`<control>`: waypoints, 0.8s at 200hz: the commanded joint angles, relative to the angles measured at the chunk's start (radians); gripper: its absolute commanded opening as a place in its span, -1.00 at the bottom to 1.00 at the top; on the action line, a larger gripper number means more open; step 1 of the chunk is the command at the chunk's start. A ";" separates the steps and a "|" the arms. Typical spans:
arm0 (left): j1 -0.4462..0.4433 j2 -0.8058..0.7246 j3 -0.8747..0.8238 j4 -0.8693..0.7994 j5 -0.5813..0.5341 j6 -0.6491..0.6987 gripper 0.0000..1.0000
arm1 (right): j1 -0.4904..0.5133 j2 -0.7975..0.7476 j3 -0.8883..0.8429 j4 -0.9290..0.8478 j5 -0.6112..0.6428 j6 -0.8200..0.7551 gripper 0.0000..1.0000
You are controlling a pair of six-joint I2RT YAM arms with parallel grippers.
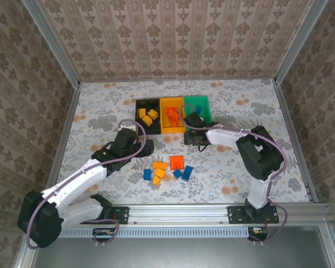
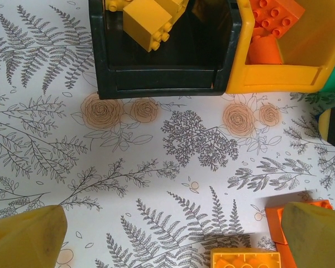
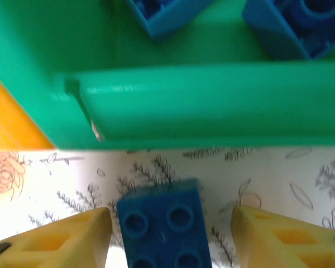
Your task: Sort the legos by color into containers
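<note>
While sorting by colour, straddles a blue lego (image 3: pixel 162 231) just before the green container (image 3: pixel 212 106) of blues with right hand (image 3: pixel 170 216), cannot tell whether clamped; holds left hand (image 2: pixel 170 223) spread apart above tabletop (image 2: pixel 156 167).

Black bin (image 2: pixel 162 81), yellow-orange bin (image 2: pixel 279 78), green bin (image 3: pixel 201 100); yellow bricks (image 2: pixel 148 22), red-orange bricks (image 2: pixel 271 17), blue brick (image 3: pixel 162 229); tablecloth (image 2: pixel 156 167) is white with grey ferns, orange roses.

Left arm (image 1: pixel 78 181) and right arm (image 1: pixel 257 167): white link shells, black joint housings, black base blocks. A thin mauve-grey cable (image 1: pixel 283 158) loops along each. Left fingers (image 2: pixel 25 237): yellow wedges, smudged dark on the inner face. Right fingers (image 3: pixel 285 237): yellow, with recessed pockets.
</note>
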 commanded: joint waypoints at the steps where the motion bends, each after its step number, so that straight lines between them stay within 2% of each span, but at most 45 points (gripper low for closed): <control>1: 0.007 0.010 -0.012 0.020 0.016 -0.021 1.00 | 0.002 0.040 0.034 -0.014 0.056 -0.027 0.07; 29: 0.007 0.013 -0.017 0.029 0.018 -0.025 1.00 | 0.005 0.048 0.036 -0.025 0.053 -0.029 -0.24; 58: 0.007 0.012 -0.012 0.026 0.020 -0.016 1.00 | 0.012 -0.014 -0.008 -0.007 0.029 -0.021 -0.44; 96: 0.007 0.004 -0.011 0.026 0.021 -0.012 0.99 | 0.016 -0.217 -0.094 -0.011 -0.008 0.002 -0.48; 120: 0.007 -0.004 -0.016 0.025 0.025 -0.009 1.00 | 0.014 -0.328 -0.077 -0.047 -0.002 -0.008 -0.47; 140: 0.008 -0.013 -0.019 0.021 0.027 -0.008 1.00 | -0.003 -0.331 -0.003 -0.084 -0.006 -0.013 -0.45; 160: 0.011 -0.026 -0.017 0.016 0.029 -0.008 1.00 | -0.031 -0.253 0.095 -0.118 -0.010 0.001 -0.45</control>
